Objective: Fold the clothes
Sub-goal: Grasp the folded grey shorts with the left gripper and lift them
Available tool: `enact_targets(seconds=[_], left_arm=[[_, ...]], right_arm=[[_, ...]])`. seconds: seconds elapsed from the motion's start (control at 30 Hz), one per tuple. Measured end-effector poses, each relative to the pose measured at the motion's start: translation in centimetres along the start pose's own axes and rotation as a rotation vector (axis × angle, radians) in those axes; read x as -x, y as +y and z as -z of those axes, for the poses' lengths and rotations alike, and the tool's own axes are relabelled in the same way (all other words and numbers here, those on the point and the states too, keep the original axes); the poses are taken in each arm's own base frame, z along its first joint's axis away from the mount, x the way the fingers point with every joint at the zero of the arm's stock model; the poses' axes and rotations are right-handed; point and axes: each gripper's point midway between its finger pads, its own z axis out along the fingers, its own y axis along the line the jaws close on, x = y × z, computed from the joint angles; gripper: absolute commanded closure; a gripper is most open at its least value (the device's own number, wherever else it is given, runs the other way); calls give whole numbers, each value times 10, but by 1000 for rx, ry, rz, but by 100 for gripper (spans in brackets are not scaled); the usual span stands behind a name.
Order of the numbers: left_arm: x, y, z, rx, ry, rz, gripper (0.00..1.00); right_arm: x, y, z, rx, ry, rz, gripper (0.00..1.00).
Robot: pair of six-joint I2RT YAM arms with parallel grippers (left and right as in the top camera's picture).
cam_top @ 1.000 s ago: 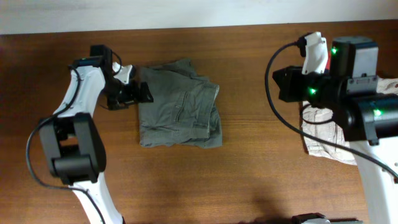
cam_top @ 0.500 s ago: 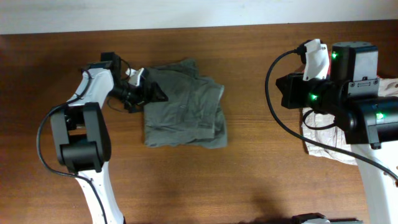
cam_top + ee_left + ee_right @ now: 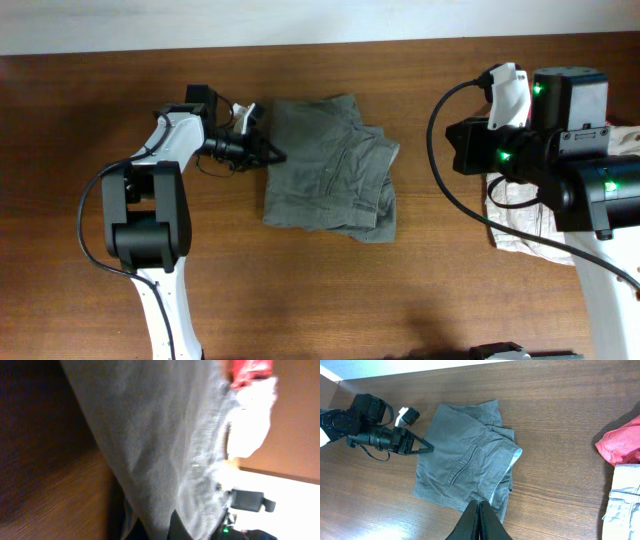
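The olive-grey shorts point(image 3: 330, 165) are lying folded and wrinkled at the middle of the table point(image 3: 400, 290), being touched at their nine o'clock edge by the left gripper point(image 3: 272, 155), its jaws being pressed fully together; cloth is being pinched. The right gripper point(image 3: 479, 519) is being held closed and empty above the table at the shorts' three o'clock, beige shorts point(image 3: 622, 502) and a red T-shirt point(image 3: 620, 442) lying nearby.
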Motion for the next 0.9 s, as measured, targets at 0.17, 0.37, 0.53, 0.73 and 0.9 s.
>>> enact_targets(seconds=[0.17, 0.37, 0.53, 0.73, 0.9], left_arm=[[5, -33, -3, -176, -13, -24, 99], [20, -73, 7, -305, -31, -82, 99], [52, -90, 31, -231, -104, -155, 99], [112, -103, 117, -88, -352, -221, 99], [141, -77, 202, 25, -571, -104, 99]], right_arm=[[-1, 0, 0, -1, 4, -1, 96], [-1, 0, 0, -1, 5, -1, 96], [-2, 0, 0, -1, 7, -2, 96], [-2, 0, 0, -2, 9, -3, 96], [-2, 0, 0, -2, 10, -3, 96]])
